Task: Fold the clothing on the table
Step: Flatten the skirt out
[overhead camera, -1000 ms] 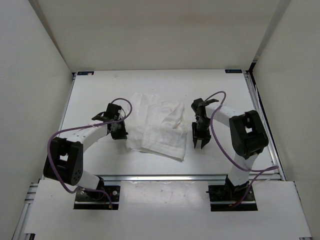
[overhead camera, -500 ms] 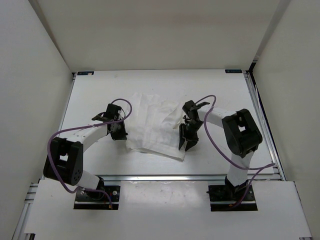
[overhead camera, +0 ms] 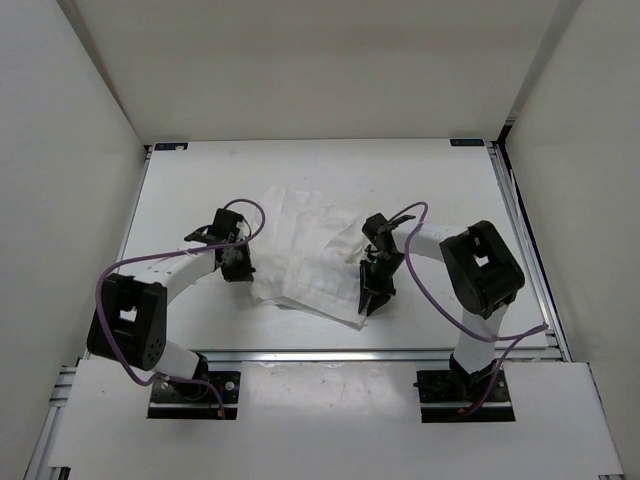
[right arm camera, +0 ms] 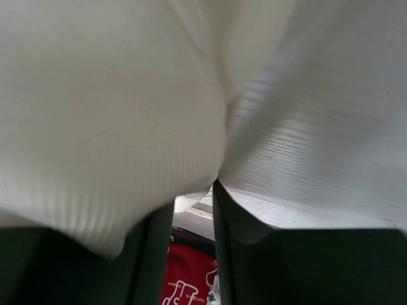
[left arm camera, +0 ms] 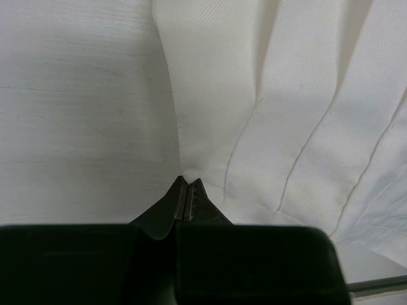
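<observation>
The white wrinkled clothing (overhead camera: 310, 250) lies spread in the middle of the table (overhead camera: 200, 180). My left gripper (overhead camera: 238, 266) sits at the garment's left edge. In the left wrist view it (left arm camera: 186, 180) is shut, with creases in the clothing (left arm camera: 299, 95) fanning out from its tips. My right gripper (overhead camera: 372, 298) is low at the garment's near right corner. In the right wrist view its fingers (right arm camera: 194, 197) stand apart with a gap between them, and the ribbed clothing (right arm camera: 114, 114) hangs over the left finger and fills the view above the tips.
Silver rails (overhead camera: 330, 353) run along the table's near edge and its right side (overhead camera: 515, 230). White walls close in the left, back and right. Purple cables (overhead camera: 430, 290) loop over both arms. Bare table (left arm camera: 76, 95) lies left of the garment.
My right arm swung left from the bare table onto the garment's near right corner, and its fingers narrowed. The corner has bunched slightly. The left arm has not moved.
</observation>
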`<action>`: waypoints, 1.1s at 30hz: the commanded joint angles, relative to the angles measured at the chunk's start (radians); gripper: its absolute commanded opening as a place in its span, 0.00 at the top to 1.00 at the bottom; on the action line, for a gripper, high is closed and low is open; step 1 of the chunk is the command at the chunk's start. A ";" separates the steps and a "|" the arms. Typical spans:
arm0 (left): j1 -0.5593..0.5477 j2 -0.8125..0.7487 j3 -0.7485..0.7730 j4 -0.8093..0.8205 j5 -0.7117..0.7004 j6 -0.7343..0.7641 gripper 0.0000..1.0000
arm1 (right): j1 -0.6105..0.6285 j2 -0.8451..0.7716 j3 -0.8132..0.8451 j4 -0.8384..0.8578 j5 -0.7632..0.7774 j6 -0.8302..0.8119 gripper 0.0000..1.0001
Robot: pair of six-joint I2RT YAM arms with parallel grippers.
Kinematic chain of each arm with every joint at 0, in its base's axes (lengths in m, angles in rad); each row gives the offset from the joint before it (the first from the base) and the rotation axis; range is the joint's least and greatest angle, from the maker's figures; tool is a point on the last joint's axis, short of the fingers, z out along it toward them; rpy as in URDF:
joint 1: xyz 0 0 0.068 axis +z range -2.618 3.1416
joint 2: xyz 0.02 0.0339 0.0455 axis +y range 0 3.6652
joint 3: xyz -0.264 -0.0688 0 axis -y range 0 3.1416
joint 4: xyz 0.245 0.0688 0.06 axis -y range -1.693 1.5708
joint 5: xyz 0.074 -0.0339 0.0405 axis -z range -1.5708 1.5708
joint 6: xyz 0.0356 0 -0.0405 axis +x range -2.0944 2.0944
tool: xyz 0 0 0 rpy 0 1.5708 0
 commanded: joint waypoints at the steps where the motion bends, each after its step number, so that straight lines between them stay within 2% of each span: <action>1: 0.015 -0.012 -0.021 0.005 0.019 0.007 1.00 | -0.002 -0.027 -0.040 -0.002 0.038 0.003 0.68; 5: 0.042 -0.027 -0.033 0.022 0.065 0.010 1.00 | -0.058 -0.040 -0.078 0.013 0.092 -0.009 1.00; 12: 0.084 -0.041 -0.059 0.009 0.051 0.030 1.00 | -0.206 -0.105 -0.091 -0.017 0.199 -0.094 1.00; 17: 0.102 -0.041 -0.088 0.027 0.082 0.031 1.00 | -0.221 -0.096 -0.088 -0.024 0.213 -0.135 1.00; 20: 0.104 -0.040 -0.098 0.059 0.166 0.033 1.00 | -0.204 -0.088 -0.072 -0.010 0.152 -0.134 1.00; 21: 0.104 -0.041 -0.101 0.073 0.240 0.028 1.00 | -0.197 -0.088 -0.068 -0.007 0.144 -0.131 0.95; 22: 0.105 -0.040 -0.095 0.073 0.300 0.025 0.93 | -0.191 -0.093 -0.063 0.010 0.127 -0.128 0.93; 23: 0.108 -0.047 -0.094 0.076 0.325 0.010 0.80 | -0.192 -0.088 -0.057 0.006 0.113 -0.114 0.89; 24: 0.110 -0.050 -0.093 0.076 0.359 -0.010 0.72 | -0.186 -0.091 -0.049 0.006 0.104 -0.126 0.88; 26: 0.127 -0.087 -0.091 0.047 0.367 -0.044 0.50 | -0.183 -0.083 -0.029 -0.002 0.104 -0.124 0.86; 27: 0.121 -0.099 -0.088 0.026 0.353 -0.074 0.45 | -0.178 -0.085 -0.019 -0.010 0.116 -0.132 0.86; 33: 0.127 -0.188 -0.128 -0.027 0.321 -0.174 0.40 | -0.181 -0.070 0.018 -0.039 0.138 -0.154 0.86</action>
